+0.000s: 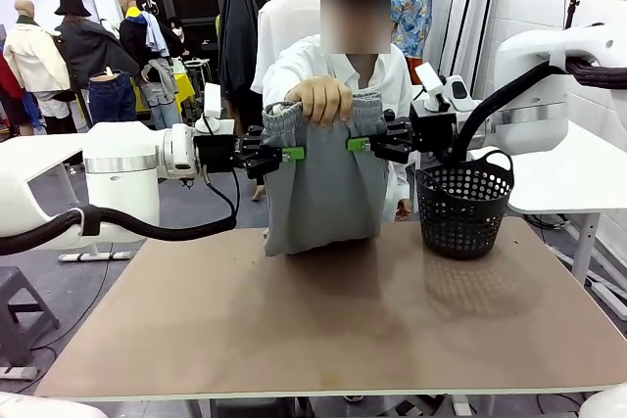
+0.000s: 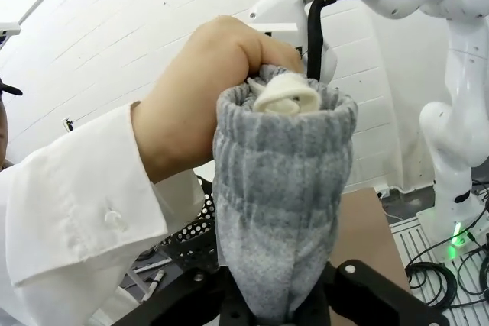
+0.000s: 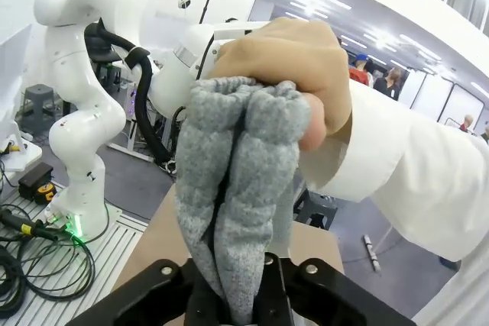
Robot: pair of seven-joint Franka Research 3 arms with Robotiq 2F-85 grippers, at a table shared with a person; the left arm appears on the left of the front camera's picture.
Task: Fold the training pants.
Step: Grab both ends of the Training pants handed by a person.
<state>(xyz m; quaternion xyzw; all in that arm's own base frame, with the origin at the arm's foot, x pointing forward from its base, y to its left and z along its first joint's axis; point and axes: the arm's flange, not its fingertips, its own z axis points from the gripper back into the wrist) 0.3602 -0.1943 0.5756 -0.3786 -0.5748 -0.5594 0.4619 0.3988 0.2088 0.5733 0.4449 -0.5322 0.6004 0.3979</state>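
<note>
The light grey training pants (image 1: 323, 183) hang bunched and upright over the table's far side, their lower end resting on the tabletop. A person's hand (image 1: 320, 100) grips the gathered waistband from above. My left gripper (image 1: 294, 154) is shut on the pants' left edge just below the waistband. My right gripper (image 1: 358, 144) is shut on the right edge at the same height. In the left wrist view, the grey fabric (image 2: 279, 211) is pinched in my left gripper (image 2: 267, 314), with the hand (image 2: 206, 97) above. The right wrist view has the pants (image 3: 237, 204) clamped in my right gripper (image 3: 241, 311).
A black perforated basket (image 1: 462, 205) stands on the brown table (image 1: 323, 330) at the far right, close under my right arm. The person in a white shirt (image 1: 294, 61) stands right behind the pants. White tables flank both sides.
</note>
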